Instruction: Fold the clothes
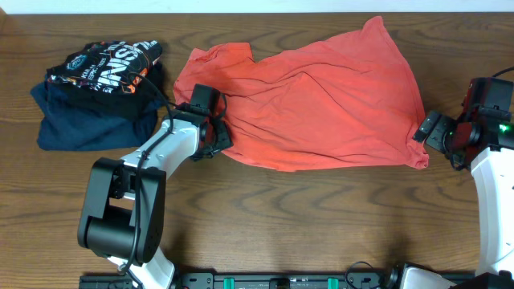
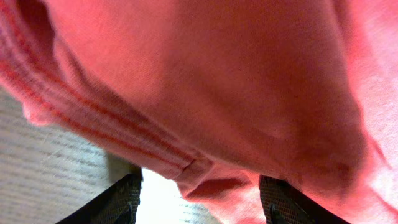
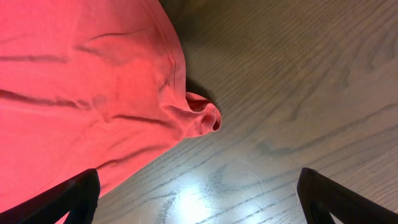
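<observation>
**Rumpled red T-shirt [image 1: 321, 104] on the desk [image 1: 321, 217]**

We see the shirt spread from centre to right. At far left a black printed shirt [image 1: 104, 68] covers much of a navy garment [image 1: 80, 128]. The left gripper [image 1: 215, 136] is at the left hem, jaws part-open astride it. Blurred cloth fills its view, so we can't tell the grip. The right gripper [image 1: 430, 128], arm cut off, is wide open and empty beside the lower-right corner.

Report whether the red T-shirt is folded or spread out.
Spread out, wrinkled: red T-shirt sprawls loosely across the table, no neat fold.
</observation>
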Controlling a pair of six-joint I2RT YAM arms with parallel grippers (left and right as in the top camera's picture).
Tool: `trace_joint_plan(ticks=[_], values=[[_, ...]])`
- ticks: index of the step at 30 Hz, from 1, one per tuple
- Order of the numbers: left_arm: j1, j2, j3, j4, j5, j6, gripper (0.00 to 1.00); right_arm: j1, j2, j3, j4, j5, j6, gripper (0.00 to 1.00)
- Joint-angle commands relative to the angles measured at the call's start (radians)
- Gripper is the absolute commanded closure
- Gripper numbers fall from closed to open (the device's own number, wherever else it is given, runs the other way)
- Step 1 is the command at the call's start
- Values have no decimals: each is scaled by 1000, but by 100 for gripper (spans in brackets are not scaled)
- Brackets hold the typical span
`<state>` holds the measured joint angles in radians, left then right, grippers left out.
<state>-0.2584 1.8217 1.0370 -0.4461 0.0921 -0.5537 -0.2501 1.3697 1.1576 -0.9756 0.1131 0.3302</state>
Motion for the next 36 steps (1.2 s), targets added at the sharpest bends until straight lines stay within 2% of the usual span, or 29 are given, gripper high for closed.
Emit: trace_joint_plan(ticks=[1, 17, 18, 20, 22, 36], values=[[-9, 55, -21, 14, -23, -10, 37, -7, -10, 13, -2, 11, 13, 1], [-9, 54, -21, 76, -85, -5, 38, -7, -10, 13, -8, 11, 13, 1], [-9, 54, -21, 73, -85, -5, 41, -7, -10, 13, -6, 11, 13, 1], [-9, 54, -21, 60, -85, -5, 59, -7, -10, 13, -5, 11, 13, 1], [-9, 54, -21, 43, -85, -5, 71, -7, -10, 13, -5, 11, 13, 1], [-9, 54, -21, -66, -85, -5, 71, -7, -10, 13, -4, 11, 13, 1]])
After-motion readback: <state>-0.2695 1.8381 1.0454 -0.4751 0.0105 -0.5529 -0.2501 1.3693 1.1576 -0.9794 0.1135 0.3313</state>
